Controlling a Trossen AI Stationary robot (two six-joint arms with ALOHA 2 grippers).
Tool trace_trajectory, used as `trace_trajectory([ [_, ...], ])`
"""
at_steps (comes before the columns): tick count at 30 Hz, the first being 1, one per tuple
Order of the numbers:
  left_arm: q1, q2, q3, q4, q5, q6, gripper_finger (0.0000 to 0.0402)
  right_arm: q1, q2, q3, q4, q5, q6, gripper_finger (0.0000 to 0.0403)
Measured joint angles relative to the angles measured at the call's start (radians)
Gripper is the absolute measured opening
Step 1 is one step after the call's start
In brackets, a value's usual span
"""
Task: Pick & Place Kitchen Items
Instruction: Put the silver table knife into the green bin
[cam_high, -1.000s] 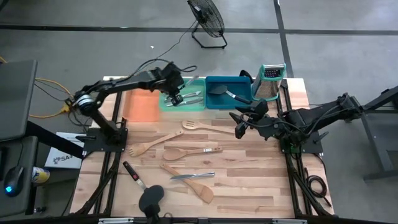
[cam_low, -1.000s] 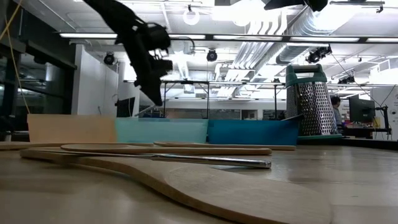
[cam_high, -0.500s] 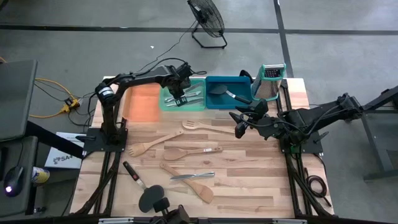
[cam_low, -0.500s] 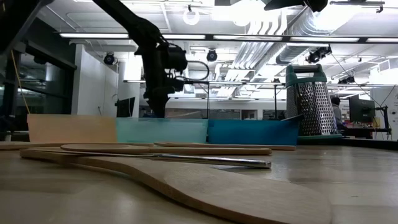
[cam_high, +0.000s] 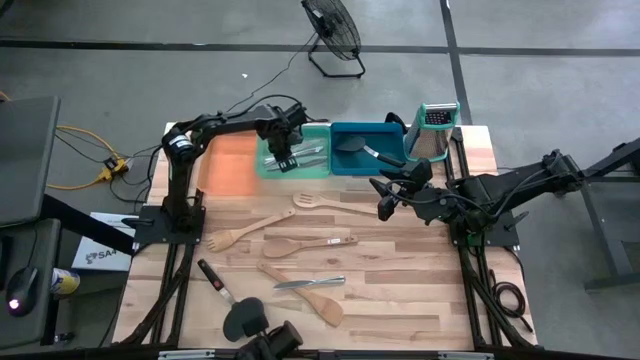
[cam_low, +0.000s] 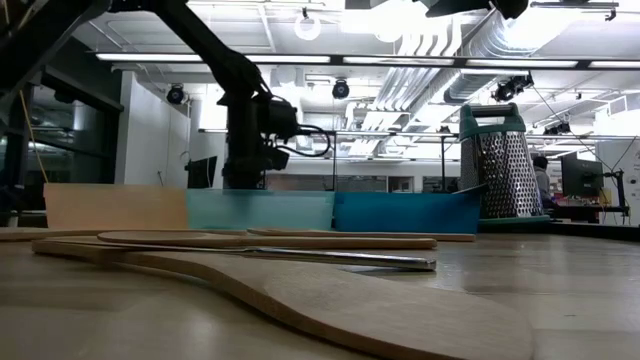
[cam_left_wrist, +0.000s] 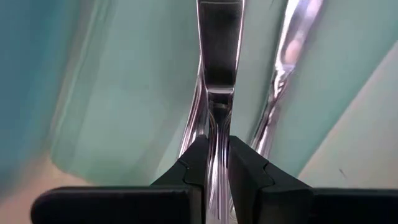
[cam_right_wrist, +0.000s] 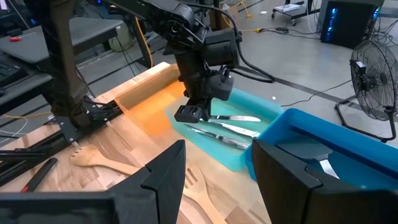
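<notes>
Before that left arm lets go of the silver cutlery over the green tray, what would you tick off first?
1. Left gripper over the green tray, not the orange tray: ok.
2. Grip on the silver piece: ok, the fingers pinch its handle in the left wrist view.
3. Piece low enough to release: ok, the tray wall hides the fingertips in the low view.
4. Landing spot: not ok if a bare floor is wanted; other silver cutlery already lies in that tray.
5. Right gripper out of the way: ok, it waits open above the table, in front of the blue tray.
</notes>
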Motion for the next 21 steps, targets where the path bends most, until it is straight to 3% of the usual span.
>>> trace_trajectory([
  [21, 0.013, 0.01, 0.0, 0.003, 0.026, 0.024, 0.0035, 0.0, 0.0, 0.0, -0.007, 0.0, -0.001, 0.0175],
])
